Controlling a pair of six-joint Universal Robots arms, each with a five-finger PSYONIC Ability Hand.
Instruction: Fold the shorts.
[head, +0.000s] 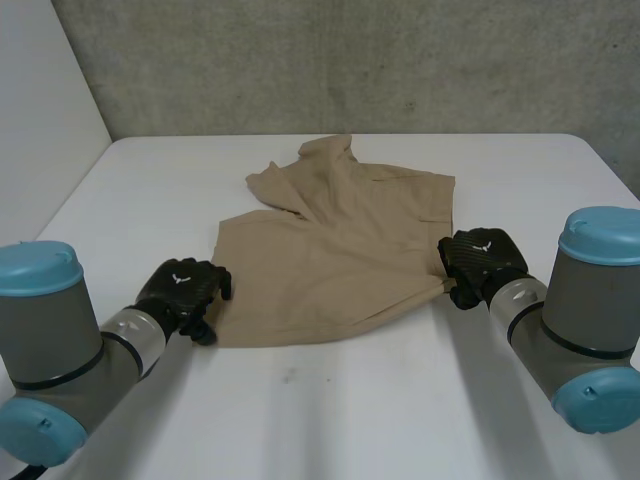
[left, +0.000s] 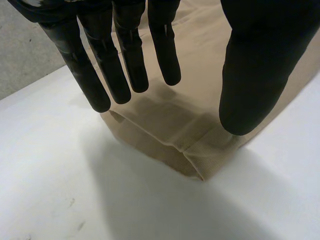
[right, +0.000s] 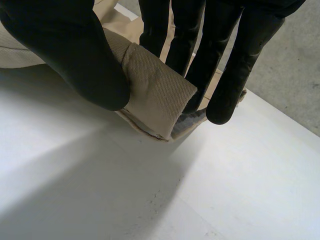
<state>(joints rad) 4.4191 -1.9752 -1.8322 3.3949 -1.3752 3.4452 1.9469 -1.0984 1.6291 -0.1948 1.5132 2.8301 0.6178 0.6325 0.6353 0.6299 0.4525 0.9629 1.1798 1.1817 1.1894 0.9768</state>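
While the tan shorts (head: 335, 250) lie rumpled on the white surface (head: 380, 410), the right hand (head: 480, 262) pinches their right corner, and its wrist view shows the hem doubled over between thumb and fingers (right: 232, 65). The left hand (head: 182, 290) is at the near left corner, fingers (left: 127, 60) straight and spread over the hem, holding nothing.

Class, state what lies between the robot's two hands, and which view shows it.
The shorts span that stretch: in the head view the left hand is at one near corner, the right hand at the other.
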